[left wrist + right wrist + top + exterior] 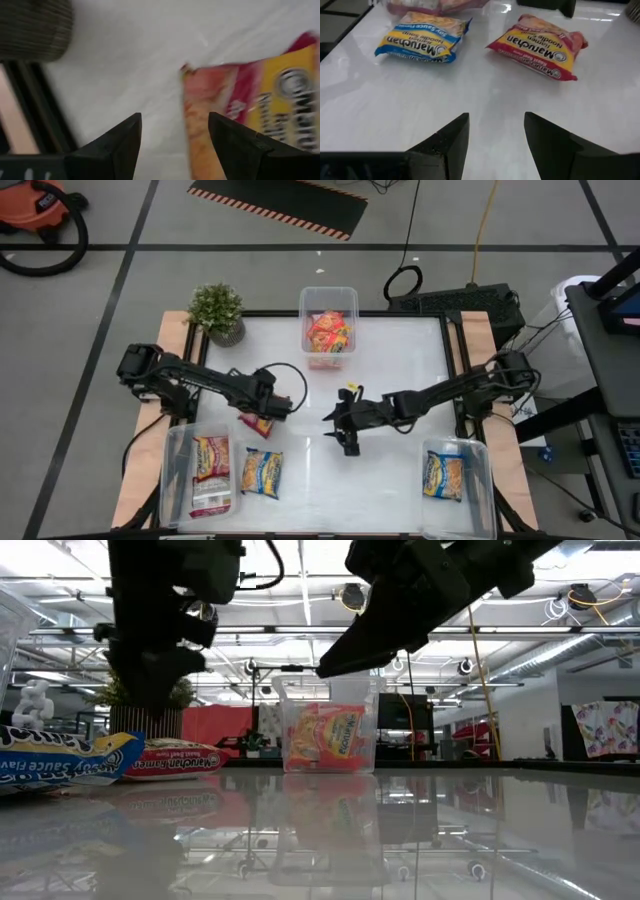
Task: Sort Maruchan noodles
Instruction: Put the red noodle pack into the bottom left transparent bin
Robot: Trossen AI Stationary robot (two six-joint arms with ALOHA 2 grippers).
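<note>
Crinkly plastic packets, two loose on table, both pincers released.

Near edge: yellow-blue packet lies flat just beside the left bin, which holds two more; right bin holds one yellow-blue. Mid-table: red packet flat under my left pincer, fingers spread, one edge of the packet between them. Right pincer hovers apart, holding nothing. Far bin has red-orange packets. Judging: light, slippery film, brittle noodle block inside, so pinch across a short edge, gentle squeeze.
</note>
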